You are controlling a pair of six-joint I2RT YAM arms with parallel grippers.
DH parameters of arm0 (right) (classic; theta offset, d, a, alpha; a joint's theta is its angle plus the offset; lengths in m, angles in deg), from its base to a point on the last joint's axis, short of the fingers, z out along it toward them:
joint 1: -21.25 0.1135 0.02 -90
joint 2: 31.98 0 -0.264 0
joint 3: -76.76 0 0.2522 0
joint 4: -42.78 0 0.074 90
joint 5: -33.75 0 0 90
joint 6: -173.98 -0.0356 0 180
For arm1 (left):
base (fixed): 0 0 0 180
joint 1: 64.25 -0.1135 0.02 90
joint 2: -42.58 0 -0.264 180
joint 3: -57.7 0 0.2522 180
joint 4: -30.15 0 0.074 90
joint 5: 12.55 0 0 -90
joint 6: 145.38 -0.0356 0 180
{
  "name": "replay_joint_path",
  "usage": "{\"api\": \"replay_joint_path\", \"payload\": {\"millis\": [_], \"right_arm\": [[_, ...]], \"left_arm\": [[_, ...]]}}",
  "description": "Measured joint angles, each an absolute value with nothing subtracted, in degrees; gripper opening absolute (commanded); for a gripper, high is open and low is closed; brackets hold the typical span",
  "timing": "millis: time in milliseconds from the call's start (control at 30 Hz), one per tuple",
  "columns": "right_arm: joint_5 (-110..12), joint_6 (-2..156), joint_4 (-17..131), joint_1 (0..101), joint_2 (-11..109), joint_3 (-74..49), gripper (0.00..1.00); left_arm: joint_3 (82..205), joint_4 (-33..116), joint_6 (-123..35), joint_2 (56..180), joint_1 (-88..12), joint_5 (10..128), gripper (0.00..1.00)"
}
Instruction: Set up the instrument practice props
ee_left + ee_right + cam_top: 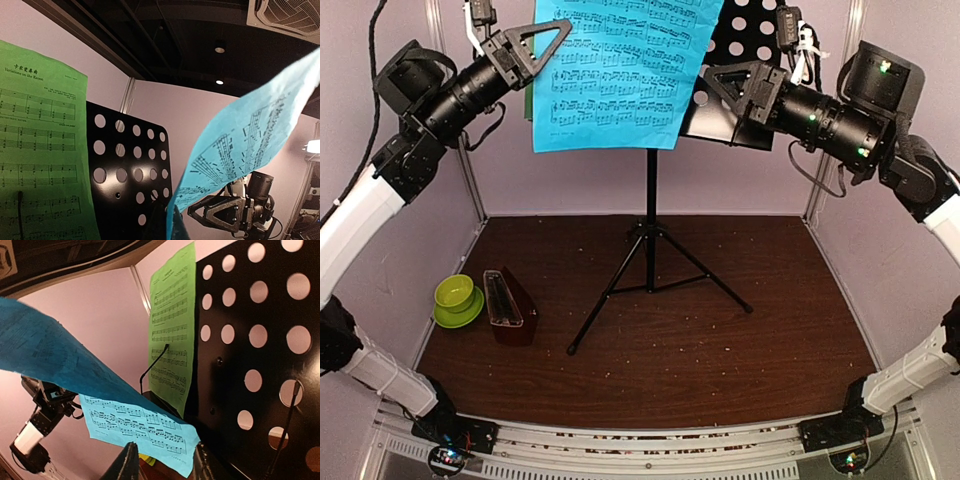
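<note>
Hanging the second page of music looks to be the step in hand above the brown counter (770,330). A black perforated tripod music stand (650,200) rises from the counter's middle, its desk raised high. The blue sheet (620,70) covers much of the desk in the overhead view, yet both wrist views show it bowed and standing off the black plate. The green sheet (170,325) lies flat on the desk's left half; the perforated right half is bare. The left claw (565,25) meets the blue sheet's left edge and appears closed on it, though its own camera hides the fingers. The right claw (164,452) is partly open, the sheet's lower corner hanging in the gap, gripped by neither finger. On the counter, the dark red-brown pyramid metronome (508,308) stands left of the tripod legs, just beside a lime green cup and saucer (457,300).

The next move likely calls for the right claw to pinch or steady that loose corner. The pair could then swing the blue sheet onto the bare half and seat its bottom edge on the ledge, without dragging the green sheet askew.
</note>
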State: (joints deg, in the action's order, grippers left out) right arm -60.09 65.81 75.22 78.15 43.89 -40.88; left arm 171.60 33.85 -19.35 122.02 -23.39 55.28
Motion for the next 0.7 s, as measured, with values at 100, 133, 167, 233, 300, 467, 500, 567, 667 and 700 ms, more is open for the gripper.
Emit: {"api": "replay_joint_path", "payload": {"millis": [100, 133, 167, 233, 300, 467, 500, 567, 667, 700], "right_arm": [[-62.4, 65.0, 79.1, 76.2, 46.5, -44.8, 0.54], [-63.1, 64.4, 80.9, 75.2, 48.0, -47.4, 0.54], [-63.6, 64.0, 82.0, 74.4, 49.1, -49.3, 0.54], [-64.6, 62.5, 84.4, 72.8, 50.9, -52.5, 0.54], [-65.5, 61.5, 85.8, 71.9, 51.2, -53.1, 0.55], [-67.3, 60.4, 86.7, 71.5, 49.4, -51.0, 0.57], [-67.7, 60.4, 86.8, 71.5, 48.8, -50.3, 0.57], [-68.6, 60.3, 87.0, 71.5, 47.2, -49.1, 0.57], [-70.6, 60.0, 88.0, 71.1, 45.5, -49.0, 0.58], [-71.3, 59.8, 88.4, 70.9, 44.9, -48.9, 0.58]], "left_arm": [[176.4, 35.6, -19.1, 125.1, -25.0, 55.3, 0.0], [177.8, 36.0, -19.0, 126.0, -25.4, 55.4, 0.0], [178.9, 36.5, -19.0, 126.7, -25.8, 55.4, 0.0], [181.2, 37.8, -18.8, 128.1, -26.6, 55.4, 0.0], [183.7, 39.1, -18.8, 129.6, -27.1, 55.4, 0.0], [190.3, 42.4, -19.7, 133.6, -27.5, 55.6, 0.0], [191.6, 42.8, -19.9, 134.4, -27.5, 55.7, 0.0], [194.6, 44.0, -20.3, 136.3, -27.5, 55.9, 0.0], [198.2, 44.9, -20.4, 138.8, -27.5, 56.2, 0.0], [199.2, 45.2, -20.3, 139.6, -27.5, 56.4, 0.0]]}}
